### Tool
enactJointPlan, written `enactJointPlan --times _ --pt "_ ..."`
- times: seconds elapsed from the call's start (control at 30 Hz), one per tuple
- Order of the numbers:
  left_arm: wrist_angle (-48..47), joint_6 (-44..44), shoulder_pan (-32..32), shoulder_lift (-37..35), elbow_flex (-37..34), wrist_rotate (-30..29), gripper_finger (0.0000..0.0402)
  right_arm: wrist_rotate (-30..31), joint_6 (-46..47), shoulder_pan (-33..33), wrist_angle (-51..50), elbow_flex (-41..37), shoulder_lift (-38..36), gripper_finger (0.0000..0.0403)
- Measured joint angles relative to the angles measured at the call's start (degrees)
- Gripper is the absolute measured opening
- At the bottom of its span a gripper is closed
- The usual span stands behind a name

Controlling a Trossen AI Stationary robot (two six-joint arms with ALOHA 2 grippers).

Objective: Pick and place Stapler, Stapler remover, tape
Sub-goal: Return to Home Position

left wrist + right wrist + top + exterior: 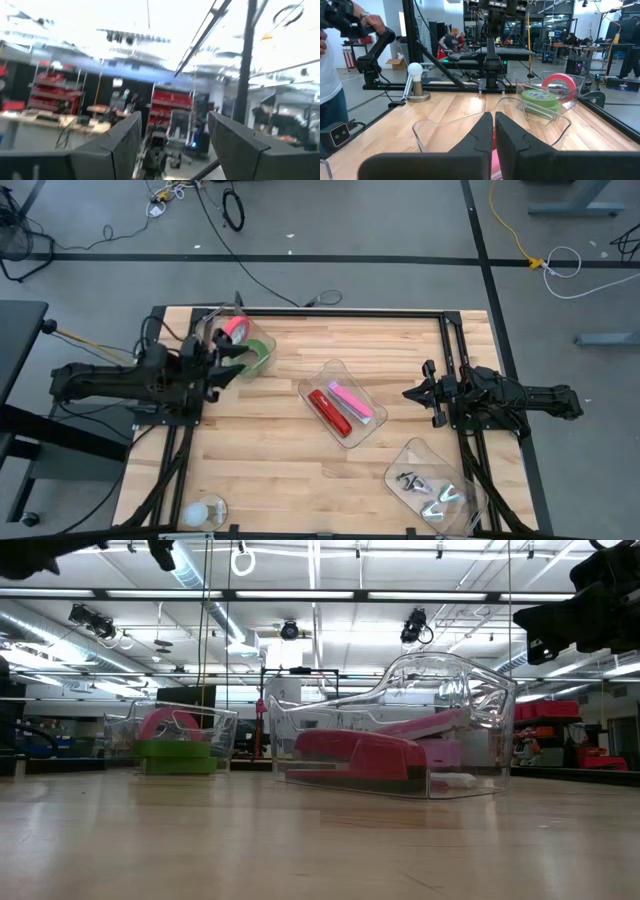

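Since every piece lay in a bin, what remained, as I judged it, was only the retreat to rest, and it called for little care on either side. The left gripper [240, 362] hung at the table's [270, 470] far left corner, just beside the tape bin [215, 320], its jaws spread wide and holding nothing. It was already well clear above that rim and could fold straight back, with no finger low enough to catch the light plastic and drag it. The right gripper [408, 393] sat near the right edge, well apart from the bins, its jaws pressed almost together on nothing, so it needed little more than a short, level fold. Counted, there were three clear bins. The tape bin held two rolls, a pink tape [236, 328] and a green tape [262, 352]. The middle bin [330, 370], at the table's centre, held two staplers, a red stapler [329, 412] and a pink stapler [352, 402]. The third bin [400, 455], by the near right corner, held removers [425, 485], perhaps three or four, too small to number surely. One bulb [207, 510] stood at the near left corner.
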Motion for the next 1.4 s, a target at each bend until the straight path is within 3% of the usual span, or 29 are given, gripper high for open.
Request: enactJointPlan --times 0.33,0.9,1.13,1.4 --pt "9.91 0.17 -1.78 -9.92 -11.48 0.41 0.0232 0.0 0.0 0.0 0.0 0.0 0.0 0.0023" --pt "9.65 1.1 -1.76 -22.45 -19.59 -1.01 0.0232 0.0 0.01 0.01 0.0 0.0 0.0 0.0023" --pt "8.04 1.79 -1.74 -25.31 -19.98 -1.25 0.0232 0.0 0.01 0.0 0.01 0.01 0.0 0.0023" --pt "-4.0 2.13 -1.75 -29.82 -20.0 -4.06 0.0232 0.0 0.0 -0.01 0.01 0.02 0.0 0.0023"
